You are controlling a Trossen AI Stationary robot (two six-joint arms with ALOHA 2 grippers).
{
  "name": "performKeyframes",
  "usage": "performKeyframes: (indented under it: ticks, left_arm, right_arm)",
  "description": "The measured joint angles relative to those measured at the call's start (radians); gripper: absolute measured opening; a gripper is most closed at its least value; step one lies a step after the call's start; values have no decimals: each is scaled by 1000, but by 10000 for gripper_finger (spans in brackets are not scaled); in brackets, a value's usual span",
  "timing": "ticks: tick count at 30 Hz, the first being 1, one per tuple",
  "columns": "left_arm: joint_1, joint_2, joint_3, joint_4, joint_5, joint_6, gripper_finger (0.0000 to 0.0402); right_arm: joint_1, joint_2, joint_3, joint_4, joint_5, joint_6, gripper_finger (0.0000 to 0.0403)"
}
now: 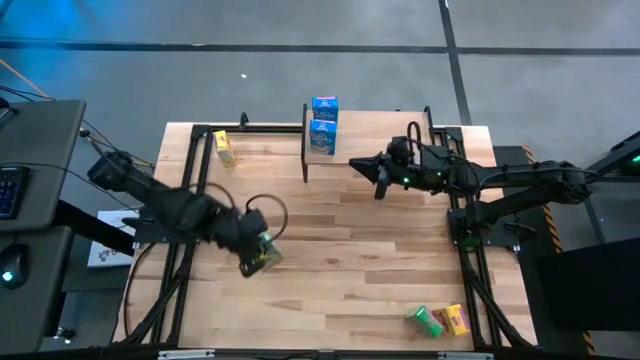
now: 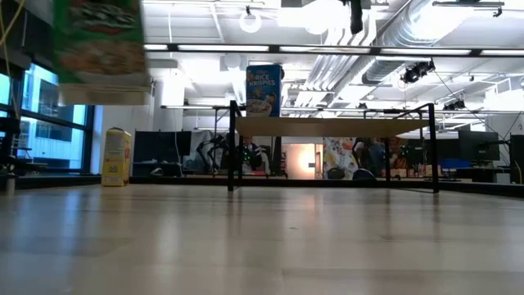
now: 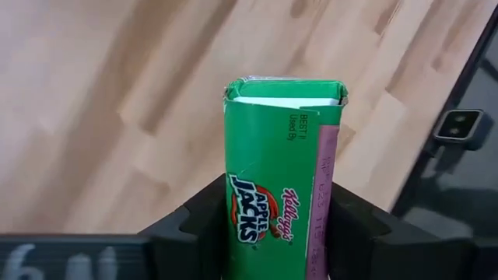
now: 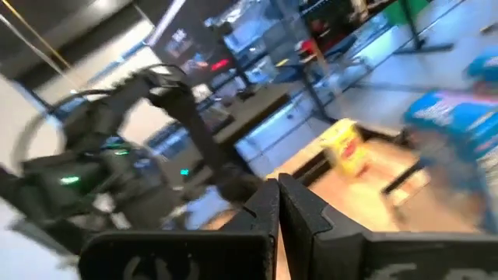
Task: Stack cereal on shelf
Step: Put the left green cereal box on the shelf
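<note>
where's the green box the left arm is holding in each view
High view: green cereal box in the left gripper, over the table's left-centre.
Low view: green cereal box hanging at top left.
Left wrist view: green cereal box centred between the fingers.
Right wrist view: cannot be made out.
Shared landmark: yellow box standing on the table.

Green cereal box (image 3: pixel 282 179) between tool (image 3: pixel 276 241) fingers

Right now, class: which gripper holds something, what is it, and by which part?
The left gripper holds a green cereal box by its upper sides, off the table. The right gripper is shut and holds nothing.
</note>
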State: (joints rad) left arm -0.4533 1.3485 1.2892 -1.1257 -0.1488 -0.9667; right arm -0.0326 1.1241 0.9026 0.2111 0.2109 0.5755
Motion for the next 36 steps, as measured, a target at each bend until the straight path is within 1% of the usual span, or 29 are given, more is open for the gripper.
performKeyframes:
  ticks: [2,3,6,8,10,15,17,20,22,24,25,27,31,34,36]
  left_arm:
    - [42,-9,0,5,6,135,146]
    - [60,-12,3,5,11,201,143]
    - [104,-27,17,15,14,366,135]
    - [132,-40,36,29,15,433,132]
    - [158,-46,52,29,15,470,131]
    - [188,-52,80,30,13,535,130]
    - [191,-52,86,32,12,552,130]
    - [191,-52,87,37,7,554,130]
    - [191,-51,87,53,6,556,130]
    - [191,-51,87,74,5,560,130]
    - [191,-51,87,88,5,560,130]
    - [191,-51,87,102,5,560,130]
    - [191,-51,87,101,5,559,130]
    - [191,-51,87,101,5,550,130]
    - [191,-51,87,102,5,550,130]
  right_arm:
    - [0,11,0,15,-56,51,0]
    - [0,21,0,37,-100,65,0]
    - [12,59,1,117,-267,122,0]
    - [29,92,1,161,-313,134,0]
    - [47,122,1,204,-303,132,0]
    - [80,192,1,231,-206,152,0]
    - [87,219,0,265,-201,168,0]
    - [99,265,5,397,-218,182,0]
    - [107,298,50,414,-249,160,2]
    - [116,326,121,337,-280,125,13]
    - [122,345,169,268,-293,104,24]
    - [135,381,269,72,-295,44,57]
    - [153,453,475,-313,-264,-78,156]
    - [159,506,608,-509,-242,-156,232]
    - [159,545,673,-585,-244,-206,272]
